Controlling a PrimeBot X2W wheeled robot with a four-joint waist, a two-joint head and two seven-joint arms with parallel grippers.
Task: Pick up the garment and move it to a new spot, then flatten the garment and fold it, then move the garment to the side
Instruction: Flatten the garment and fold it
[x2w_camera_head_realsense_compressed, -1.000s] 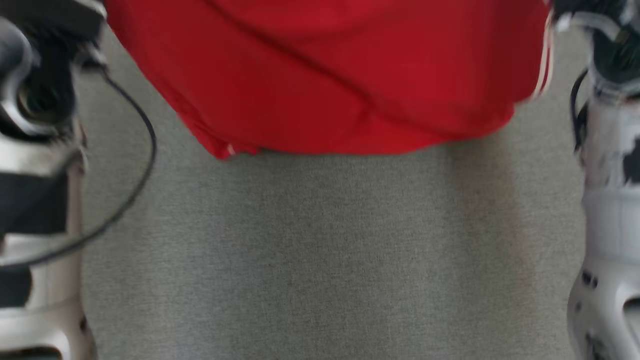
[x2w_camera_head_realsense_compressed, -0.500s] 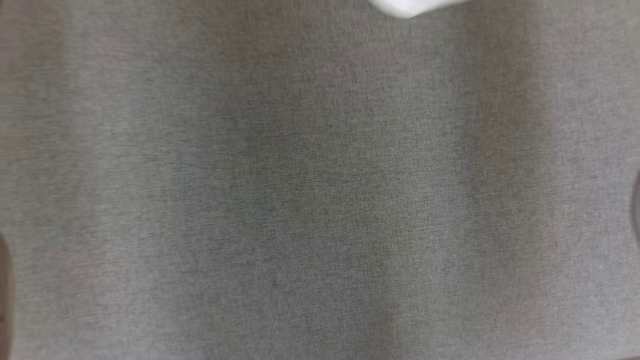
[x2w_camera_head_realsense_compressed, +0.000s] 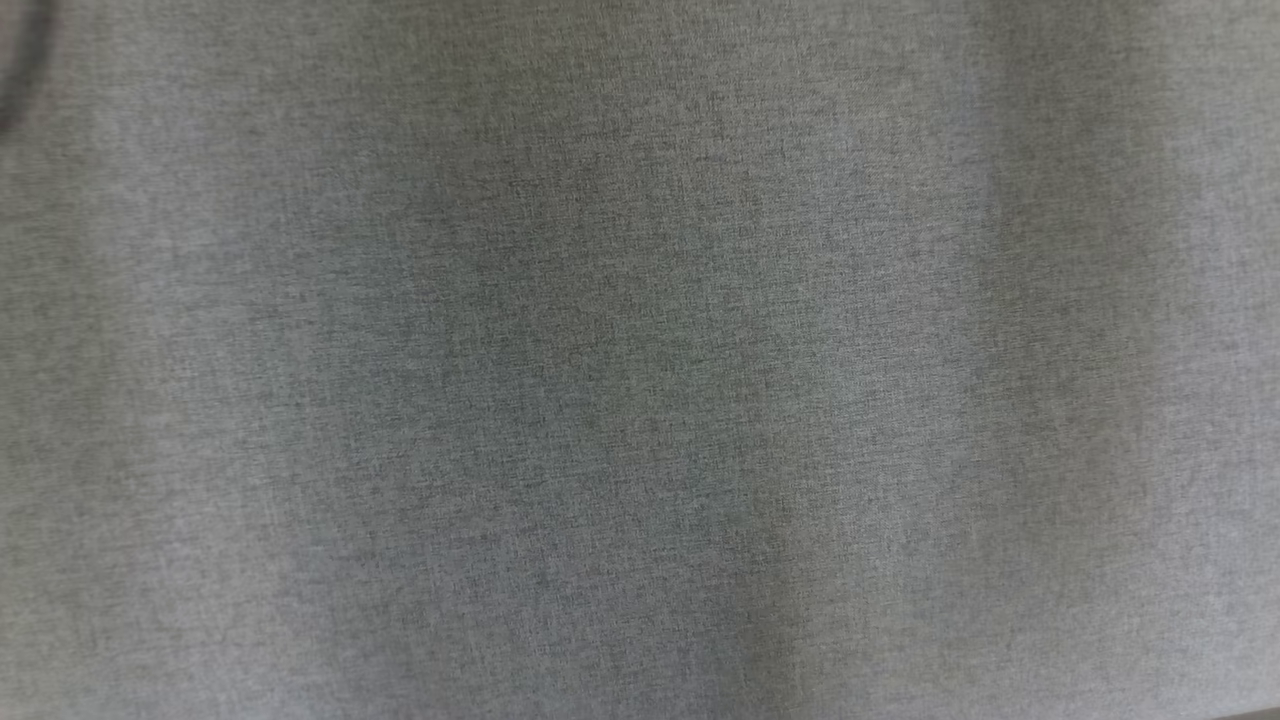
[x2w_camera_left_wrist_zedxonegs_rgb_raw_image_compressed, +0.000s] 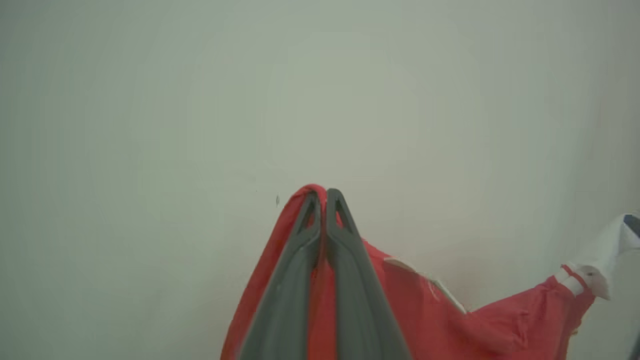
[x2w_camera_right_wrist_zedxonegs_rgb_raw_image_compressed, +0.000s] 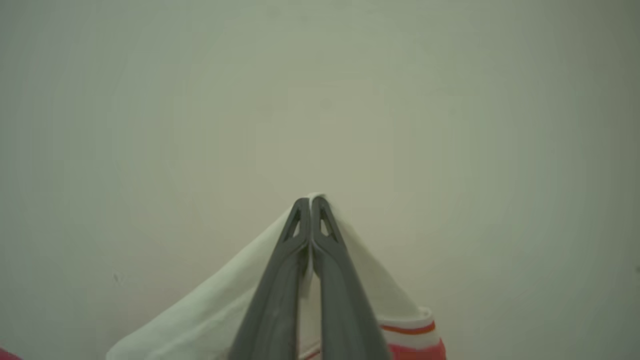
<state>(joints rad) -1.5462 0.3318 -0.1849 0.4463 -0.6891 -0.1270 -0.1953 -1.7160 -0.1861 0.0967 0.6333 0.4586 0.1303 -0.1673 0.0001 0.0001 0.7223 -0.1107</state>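
A big gray cloth (x2w_camera_head_realsense_compressed: 640, 360) spreads across the head view. It looks flat and a bit blurry, with soft darker and lighter bands on it. In its top left corner sits a dark smudge (x2w_camera_head_realsense_compressed: 18, 70), too blurry to tell what it is.

Both wrist views look at a pale background (x2w_camera_left_wrist_zedxonegs_rgb_raw_image_compressed: 200, 100) that is plain and smooth.

Next comes the garment (x2w_camera_left_wrist_zedxonegs_rgb_raw_image_compressed: 430, 320). It is red with white parts, and it hangs from both grippers. In the left wrist view the red cloth drapes around the fingers. It then stretches off to the right side of that view, where it finishes in a white end (x2w_camera_left_wrist_zedxonegs_rgb_raw_image_compressed: 600, 255).

The left gripper (x2w_camera_left_wrist_zedxonegs_rgb_raw_image_compressed: 326, 192) has its two dark fingers pressed together, with a fold of the red cloth pinched tight between the tips. The right gripper (x2w_camera_right_wrist_zedxonegs_rgb_raw_image_compressed: 310, 200) has its fingers pressed together too. It squeezes a white part (x2w_camera_right_wrist_zedxonegs_rgb_raw_image_compressed: 210, 315) of the garment, which slopes down on both sides of the fingers.

Now the little things. A thin white strip (x2w_camera_left_wrist_zedxonegs_rgb_raw_image_compressed: 425, 277) runs along the red cloth near the left fingers. A thin red stripe (x2w_camera_right_wrist_zedxonegs_rgb_raw_image_compressed: 407, 329) crosses the white cloth just right of the right fingers, with red cloth below it.
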